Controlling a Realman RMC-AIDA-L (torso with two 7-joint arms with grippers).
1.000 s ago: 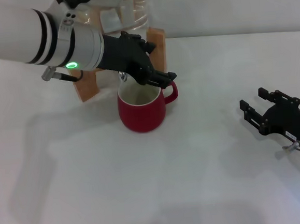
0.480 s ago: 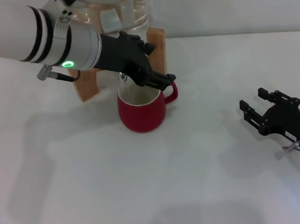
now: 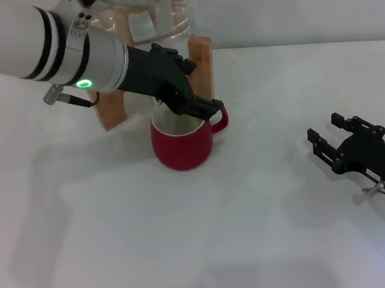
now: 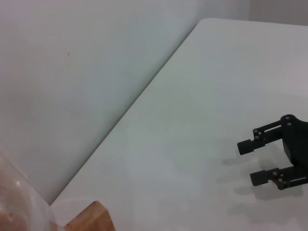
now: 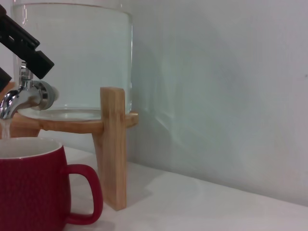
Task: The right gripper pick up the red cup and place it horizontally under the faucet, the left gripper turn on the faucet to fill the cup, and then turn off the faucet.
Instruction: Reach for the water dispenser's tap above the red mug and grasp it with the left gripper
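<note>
The red cup [image 3: 182,143] stands upright on the table, directly under the faucet [image 5: 25,94], with its handle to the right. A thin stream of water falls from the spout into the cup [image 5: 30,188]. My left gripper [image 3: 205,106] reaches over the cup's rim, and its black fingers [image 5: 26,45] bracket the faucet's lever and are wide open. In the head view the arm hides most of the faucet. My right gripper [image 3: 342,137] rests open on the table far to the right and holds nothing; the left wrist view also shows it [image 4: 269,161].
The clear water jar [image 5: 72,57] sits in a wooden stand [image 3: 201,63] at the back of the white table [image 3: 186,238], close to the wall. The stand's front leg [image 5: 113,149] is just behind the cup's handle.
My left arm has drawn slightly back and to the left, and its claw has turned a little at the faucet. The cup and the right arm have not moved.
</note>
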